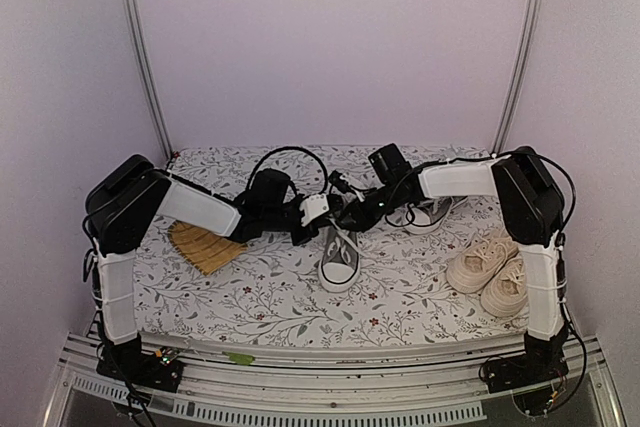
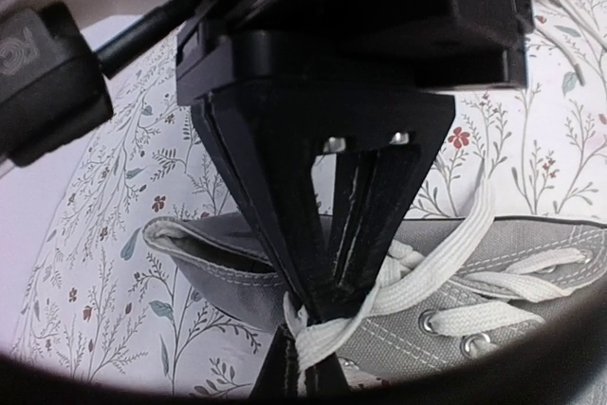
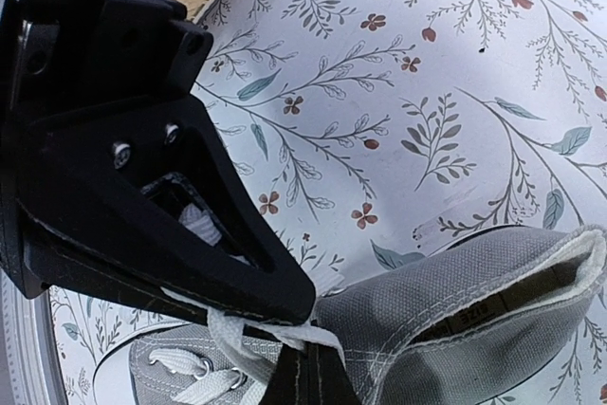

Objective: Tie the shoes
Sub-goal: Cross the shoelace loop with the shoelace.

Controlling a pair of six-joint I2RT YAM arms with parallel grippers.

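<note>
Sneaker: the grey sneaker (image 1: 340,259) sits mid-surface with its toe cap toward the arm bases. This probably puts its tongue and eyelets within reach of both arms.

White lace (image 2: 417,291) runs crossed through the eyelets, then gathers into a bunch at the top of the tongue. The left fingers (image 2: 285,234) are closed together, with that bunch pinched at their tips just above the shoe's opening. The right fingers (image 3: 256,277) are also closed, and a strip of lace trails out from under their tips beside the heel collar.

Both wrists meet over the same spot, tip to tip. My reading is that each holds one end so the ends can be drawn against each other. I cannot tell whether a knot has formed inside the bunch, and no bow is visible.

The second grey sneaker (image 1: 428,215) lies behind the right forearm with its laces loose. The cream pair (image 1: 492,269) stands together near the right edge, well apart from the work, probably parked there for later. A slatted mat (image 1: 205,245) lies under the left arm on the floral surface (image 1: 270,307).
</note>
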